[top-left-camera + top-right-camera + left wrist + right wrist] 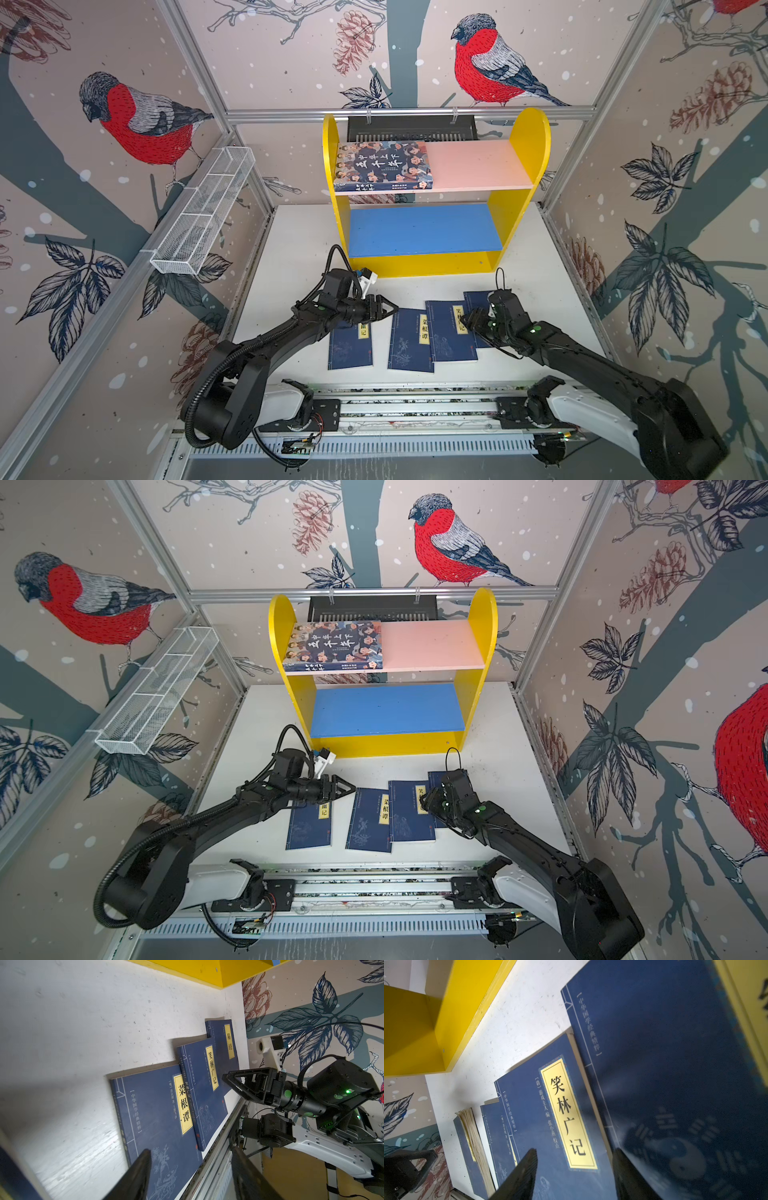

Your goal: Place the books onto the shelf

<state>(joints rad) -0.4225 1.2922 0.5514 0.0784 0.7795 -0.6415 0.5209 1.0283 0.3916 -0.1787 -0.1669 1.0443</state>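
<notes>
The yellow shelf (pixel 432 264) (pixel 386 746) stands at the back of the table. A large book with a figure cover (pixel 382 166) lies on the left of its pink upper board. On the table, the third navy book (pixel 449 332) (pixel 207 1088) (pixel 550 1115) overlaps the second (pixel 409 340) (pixel 158 1109) and the fourth (pixel 478 301) (pixel 224 1043). The leftmost book (pixel 349 349) lies apart. My left gripper (pixel 384 309) (pixel 190 1150) hovers open between the two leftmost books. My right gripper (pixel 467 320) (pixel 574 1149) hangs open and empty over the third book.
A white wire-mesh basket (pixel 203 216) hangs on the left wall. A black slotted tray (pixel 411 129) sits behind the shelf. The blue lower board (pixel 424 228) is bare, as is the right half of the pink board (pixel 478 164). An aluminium rail (pixel 415 405) borders the table's front edge.
</notes>
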